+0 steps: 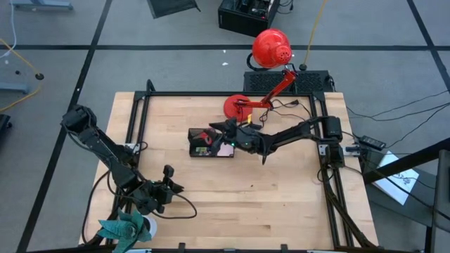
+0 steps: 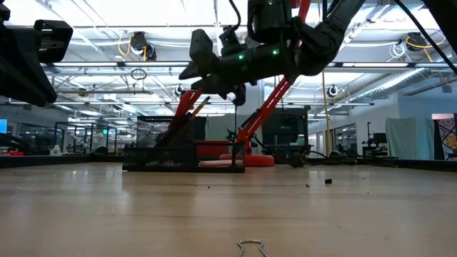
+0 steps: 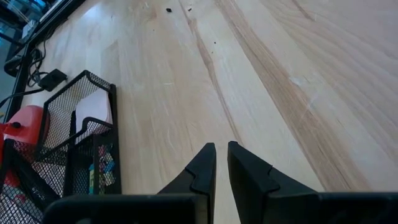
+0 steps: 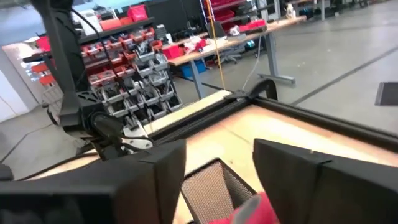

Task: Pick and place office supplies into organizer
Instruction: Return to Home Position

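Observation:
The black mesh organizer (image 1: 209, 143) stands mid-table beside the red lamp base. In the low view, dark pens and an orange pencil (image 2: 194, 113) lean in the organizer (image 2: 182, 153). A pale notepad (image 3: 94, 109) and small coloured bits (image 3: 103, 169) sit in its compartments. My right gripper (image 1: 226, 132) hovers level just above the organizer (image 4: 211, 186), open. A red piece (image 4: 256, 209), probably the scissors' handle, shows low between its fingers. I see no touch. My left gripper (image 3: 220, 152) waits near the table's near left, fingers almost together, holding nothing.
The red desk lamp has its base (image 1: 237, 107) just behind the organizer and its head (image 1: 271, 48) beyond the far edge. A teal plant (image 1: 126, 228) stands at the near left corner. A wire clip (image 2: 250, 248) lies near the front edge. Bare wood spreads near and right.

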`<state>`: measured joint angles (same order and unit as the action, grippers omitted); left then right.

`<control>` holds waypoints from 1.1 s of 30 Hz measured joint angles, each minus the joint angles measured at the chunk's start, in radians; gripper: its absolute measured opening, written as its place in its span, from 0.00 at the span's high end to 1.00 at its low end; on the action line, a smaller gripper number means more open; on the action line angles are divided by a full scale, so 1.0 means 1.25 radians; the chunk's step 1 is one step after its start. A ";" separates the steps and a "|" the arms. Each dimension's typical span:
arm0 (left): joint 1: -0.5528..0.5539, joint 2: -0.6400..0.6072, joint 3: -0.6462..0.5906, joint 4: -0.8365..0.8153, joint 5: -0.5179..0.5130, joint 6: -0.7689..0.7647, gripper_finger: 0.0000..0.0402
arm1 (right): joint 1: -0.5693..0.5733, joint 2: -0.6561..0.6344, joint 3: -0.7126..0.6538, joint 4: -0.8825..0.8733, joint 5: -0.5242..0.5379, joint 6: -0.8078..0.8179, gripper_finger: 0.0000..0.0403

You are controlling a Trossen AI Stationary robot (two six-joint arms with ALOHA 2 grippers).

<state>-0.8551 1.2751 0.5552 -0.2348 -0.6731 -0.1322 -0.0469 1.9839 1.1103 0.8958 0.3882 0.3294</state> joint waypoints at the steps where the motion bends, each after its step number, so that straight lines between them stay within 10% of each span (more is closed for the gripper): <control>1: 0.000 0.000 0.000 0.000 0.000 0.000 0.88 | 0.002 0.000 0.000 0.008 0.000 -0.009 0.54; 22: 0.016 0.000 0.000 0.003 0.018 -0.044 0.88 | 0.065 -0.327 0.005 -0.361 -0.044 -0.237 0.49; 33: 0.081 -0.022 0.015 0.088 -0.108 0.212 0.88 | 0.190 -0.495 -0.002 -0.625 -0.005 -0.432 0.97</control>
<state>-0.7537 1.2478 0.5740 -0.1247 -0.8081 0.1330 0.1910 1.3651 1.1078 0.1146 0.3816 -0.2106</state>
